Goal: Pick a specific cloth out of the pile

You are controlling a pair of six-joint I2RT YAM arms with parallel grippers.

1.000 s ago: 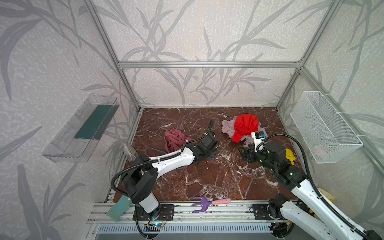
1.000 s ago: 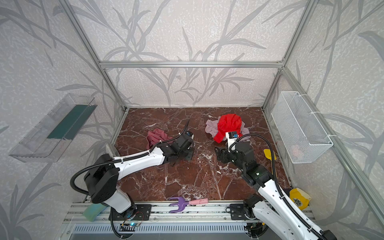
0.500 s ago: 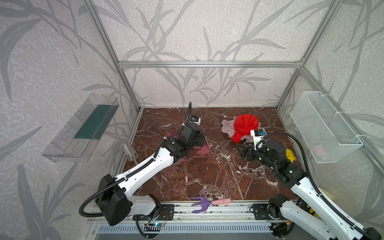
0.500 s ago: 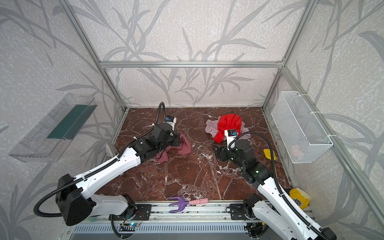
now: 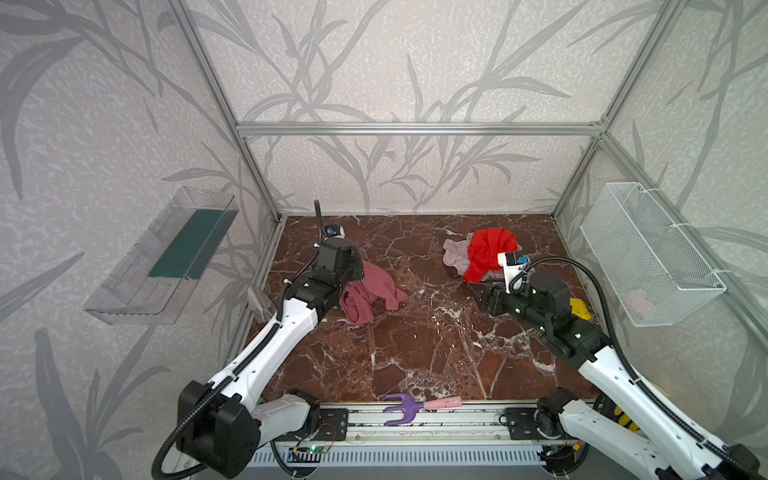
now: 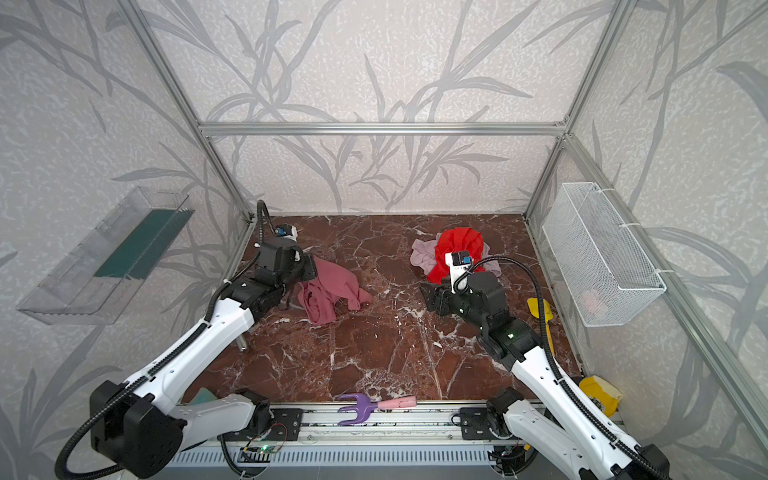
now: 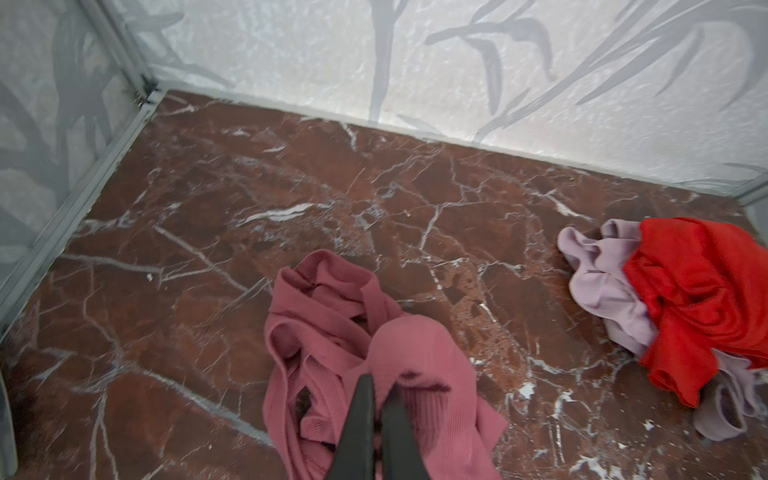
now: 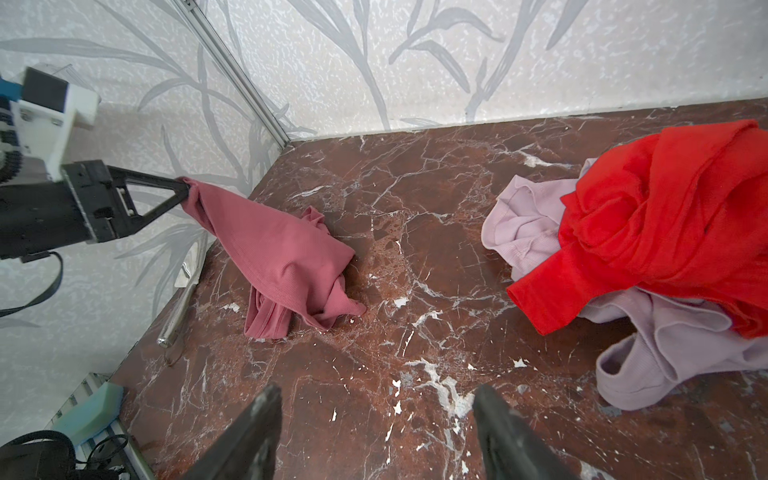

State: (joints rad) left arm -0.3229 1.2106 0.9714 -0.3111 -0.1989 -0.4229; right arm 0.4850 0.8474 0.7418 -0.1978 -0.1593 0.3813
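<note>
The brown marble bench (image 5: 415, 345) fills the floor of the cage. On its left half, well apart from everything else, is the rose-pink cloth (image 5: 376, 286), seen in both top views (image 6: 332, 286). One corner of it is raised off the bench, and the rest slopes down as a taut sheet to a crumpled heap that rests on the marble (image 8: 286, 266). Its long axis runs from that raised corner, which points at the left wall, down and forward toward the middle of the bench. The bunched lower end lies nearer the front rail.

The pile (image 5: 484, 253) sits at the back right. There a red cloth (image 5: 492, 245) lies on top of a lilac cloth (image 5: 454, 255), whose edges stick out from under it.

The left pincer (image 8: 185, 191) is closed narrow, its tips pinching the raised corner of the rose-pink cloth (image 7: 419, 365). The right pincer (image 8: 376, 401) stands wide with nothing between its fingers, high over bare marble just in front of the pile.

A metal rod (image 8: 178, 307) lies by the left wall.
</note>
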